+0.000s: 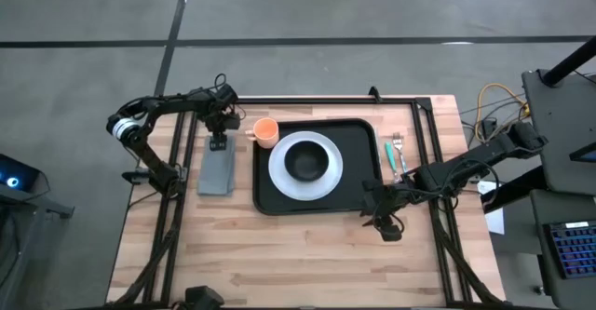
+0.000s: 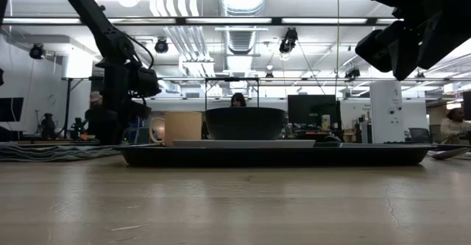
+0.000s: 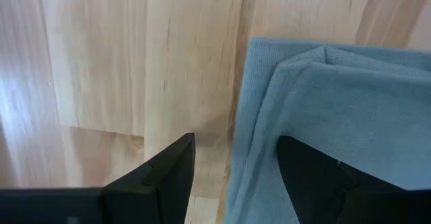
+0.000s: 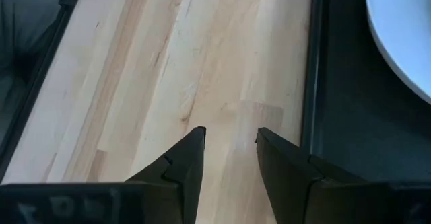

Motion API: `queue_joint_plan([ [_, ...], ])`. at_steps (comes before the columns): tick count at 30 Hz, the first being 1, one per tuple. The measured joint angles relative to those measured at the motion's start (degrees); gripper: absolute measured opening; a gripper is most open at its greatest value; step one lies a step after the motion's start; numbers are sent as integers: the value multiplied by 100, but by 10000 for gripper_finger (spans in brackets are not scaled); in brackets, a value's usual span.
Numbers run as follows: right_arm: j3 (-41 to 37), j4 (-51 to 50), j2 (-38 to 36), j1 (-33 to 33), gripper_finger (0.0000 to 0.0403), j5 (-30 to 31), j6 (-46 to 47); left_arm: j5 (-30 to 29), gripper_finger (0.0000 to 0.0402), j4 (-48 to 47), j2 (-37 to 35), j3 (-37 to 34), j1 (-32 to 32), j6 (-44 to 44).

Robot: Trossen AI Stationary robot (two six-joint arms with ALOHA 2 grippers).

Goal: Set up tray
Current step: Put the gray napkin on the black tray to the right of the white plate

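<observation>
Left pincer [image 1: 220, 142] released, straddling the napkin's [image 1: 217, 172] edge at nine o'clock of the tray [image 1: 358, 194], near the worktop's back left. Right pincer [image 1: 383, 224] parted, idle at five o'clock. Next, probably: close and lift.

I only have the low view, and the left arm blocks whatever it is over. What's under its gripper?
Observer: A folded blue napkin, flat on the table left of the tray. The left gripper is open, with one finger over cloth and one over wood.
Operator: Any cutlery out?
Observer: Yes. A fork and a teal-handled utensil lie on the table right of the tray.
Operator: And the right gripper?
Observer: The right gripper is open over bare wood beside the tray's edge, holding nothing.
</observation>
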Motion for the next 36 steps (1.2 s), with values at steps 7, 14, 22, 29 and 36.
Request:
queue_joint_plan([
  [7, 0, -2, 0, 0, 121, -8, 0, 288, 194, -578, 2, 114, -2, -47],
  [14, 0, -2, 0, 0, 121, -8, 28, 310, 194, -590, 15, 121, -45, -26],
  [22, 0, -2, 0, 0, 121, -7, 61, 306, 162, -520, 4, 30, -180, -72],
  [29, 0, -7, 0, 0, 121, -6, 105, 480, 19, -455, -7, -173, -183, -612],
  [36, 0, -20, 0, 0, 121, 11, -18, 584, 2, -805, -96, -474, -212, -1181],
])
